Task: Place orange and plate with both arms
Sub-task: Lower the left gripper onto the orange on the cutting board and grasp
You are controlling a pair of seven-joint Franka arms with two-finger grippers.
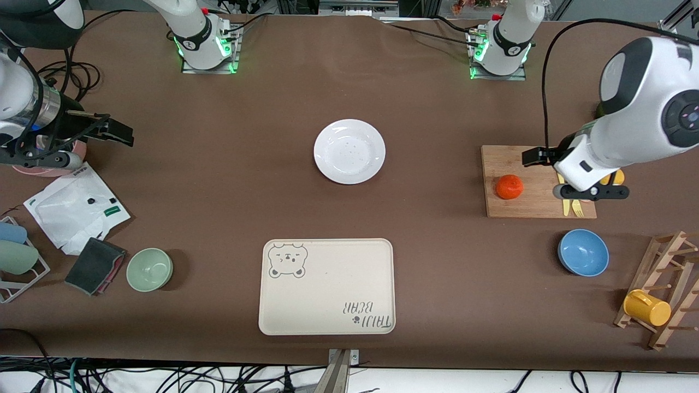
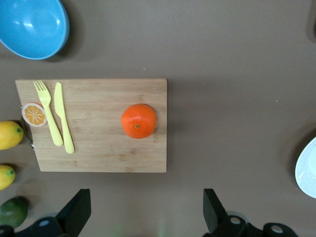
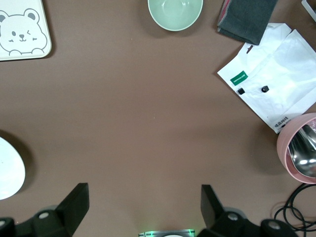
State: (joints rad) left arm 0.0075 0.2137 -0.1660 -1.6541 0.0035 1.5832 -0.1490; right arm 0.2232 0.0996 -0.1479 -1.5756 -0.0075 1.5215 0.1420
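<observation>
Your left gripper [image 1: 538, 155] and right gripper [image 1: 117, 131] hover spread, empty; orange [image 1: 509, 186] on board [image 1: 532, 210], plate [image 1: 349, 151] mid-table.

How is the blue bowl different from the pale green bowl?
The blue bowl looks larger than the pale green bowl. The blue bowl stands toward the left arm's end of the table, near the wooden board; the pale green bowl stands toward the right arm's end, beside a dark cloth. Both are upright and empty.

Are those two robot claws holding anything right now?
No, nothing. The left gripper hangs open over the cutting board near the orange; the right gripper waits open, away from the plate.
</observation>
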